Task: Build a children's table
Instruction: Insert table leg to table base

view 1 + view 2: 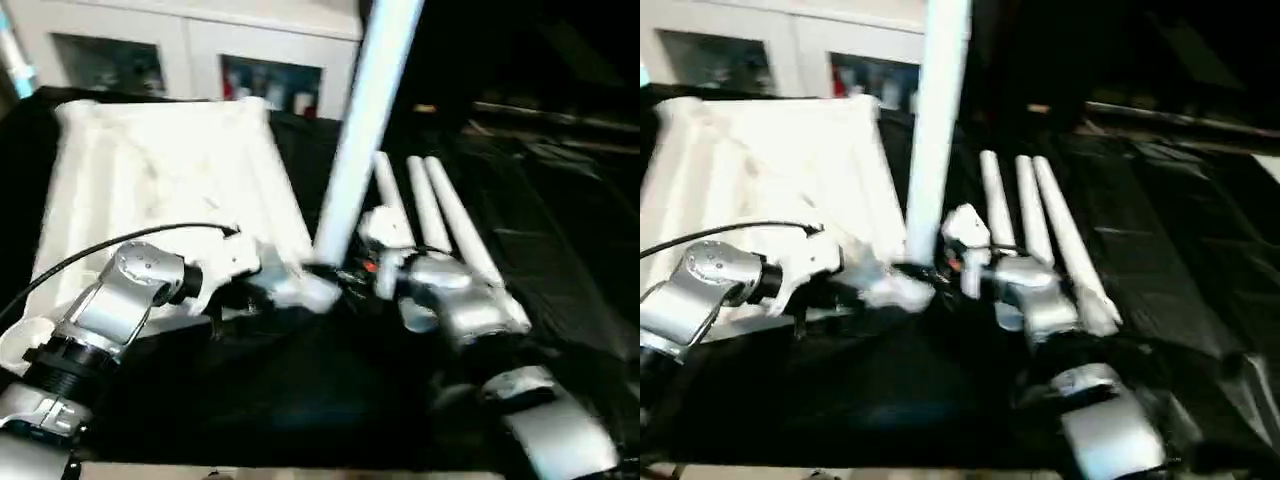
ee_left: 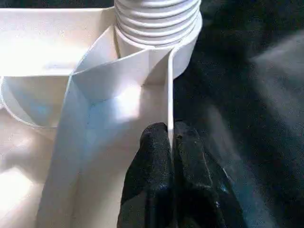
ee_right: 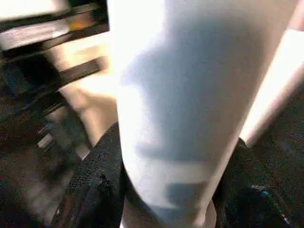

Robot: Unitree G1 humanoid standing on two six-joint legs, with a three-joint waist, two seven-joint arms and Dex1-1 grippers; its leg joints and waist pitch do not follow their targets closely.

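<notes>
The white tabletop lies underside up on the left of the black-covered bench. One white leg stands nearly upright at its near right corner, its ribbed end sitting in the round corner socket. My left gripper is shut on the tabletop's thin rim wall just below that socket. My right gripper is shut on the lower part of the upright leg, a black finger on each side. Three more legs lie side by side to the right.
A white glass-door cabinet stands behind the bench. Black cloth covers the bench surface to the right of the lying legs. A black cable arcs over my left forearm.
</notes>
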